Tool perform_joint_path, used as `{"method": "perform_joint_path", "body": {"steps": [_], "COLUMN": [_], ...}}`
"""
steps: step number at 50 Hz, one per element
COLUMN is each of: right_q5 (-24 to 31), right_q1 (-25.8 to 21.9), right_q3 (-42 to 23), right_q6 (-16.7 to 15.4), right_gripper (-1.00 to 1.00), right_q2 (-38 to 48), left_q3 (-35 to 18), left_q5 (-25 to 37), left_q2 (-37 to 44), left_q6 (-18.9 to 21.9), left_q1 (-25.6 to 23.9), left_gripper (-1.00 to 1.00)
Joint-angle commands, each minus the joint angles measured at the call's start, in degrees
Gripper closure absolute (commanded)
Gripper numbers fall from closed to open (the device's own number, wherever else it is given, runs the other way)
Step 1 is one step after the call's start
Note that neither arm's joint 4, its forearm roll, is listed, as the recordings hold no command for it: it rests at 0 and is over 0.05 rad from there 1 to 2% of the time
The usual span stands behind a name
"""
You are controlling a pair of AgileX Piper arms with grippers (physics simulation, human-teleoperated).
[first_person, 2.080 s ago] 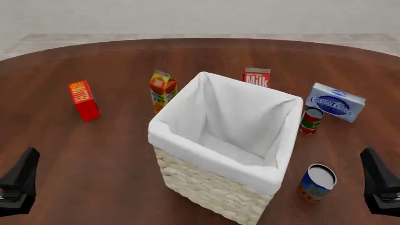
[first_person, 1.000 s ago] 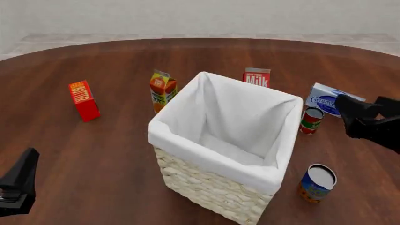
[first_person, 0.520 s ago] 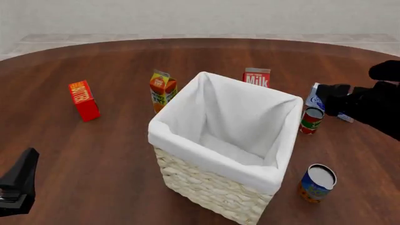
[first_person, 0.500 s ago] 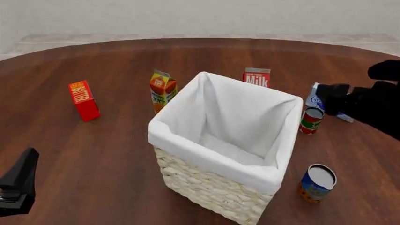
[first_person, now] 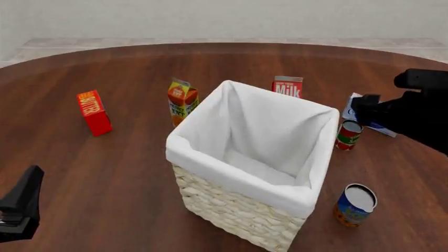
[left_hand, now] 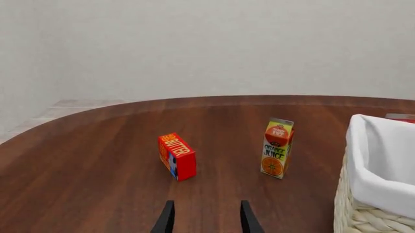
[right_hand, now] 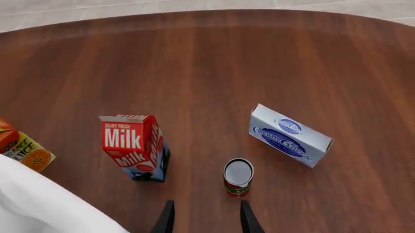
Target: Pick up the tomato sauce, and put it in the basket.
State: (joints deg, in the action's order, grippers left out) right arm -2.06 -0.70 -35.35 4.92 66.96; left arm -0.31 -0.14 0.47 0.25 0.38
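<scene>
Matte black arms, blocky housings, thin tapered black fingers [right_hand: 166, 217]

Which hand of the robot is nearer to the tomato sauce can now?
The right hand. It hovers just above and beside the tomato sauce, by the basket. The left hand is low at the table's near left edge, across the basket.

Left end effector [left_hand: 206, 219] sits low over the brown wooden surface [left_hand: 97, 160], fingers parted, nothing between them. Ahead, a red butter box [left_hand: 176, 156] lies flat, an orange juice carton [left_hand: 277, 148] beside it (well apart). The basket [left_hand: 376, 182] shows its white-lined corner.
</scene>
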Motion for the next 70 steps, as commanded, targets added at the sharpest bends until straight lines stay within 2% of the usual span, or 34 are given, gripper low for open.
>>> {"method": "perform_joint_path", "body": {"steps": [1, 18, 36, 47, 49, 52, 70], "right_q5": [-3.6, -6.6, -7.1, -6.1, -5.7, -6.0, -6.5], "right_q1": [1.8, 4.0, 4.5, 5.3, 6.1, 5.8, 5.9], "right_q3": [-0.8, -2.3, -5.0, -7.1, -7.5, -7.6, -8.0], "right_q6": [-0.5, -1.6, -3.0, -4.8, -7.7, -6.3, -7.3], "right_gripper": [-1.00, -1.00, -1.00, -1.00, -1.00, -1.00, -1.00], "right_q2": [5.8, 12.2, 17.9, 21.5, 22.6, 22.8, 26.3], "left_q3": [-0.2, 0.2, 0.3, 0.3, 0.3, 0.3, 0.3], "left_q5": [-0.1, -0.2, -0.2, -0.3, -0.4, -0.3, -0.5], "left_q2": [0.4, 0.0, 0.0, 0.0, 0.1, 0.1, 0.3], "left_q6": [0.0, 0.0, 0.0, 0.0, 0.0, 0.0, 0.0], "left_q1": [0.0, 0.0, 0.0, 0.0, 0.0, 0.0, 0.0], "left_gripper": [-1.00, -1.00, -1.00, -1.00, -1.00, -1.00, -1.00]}}
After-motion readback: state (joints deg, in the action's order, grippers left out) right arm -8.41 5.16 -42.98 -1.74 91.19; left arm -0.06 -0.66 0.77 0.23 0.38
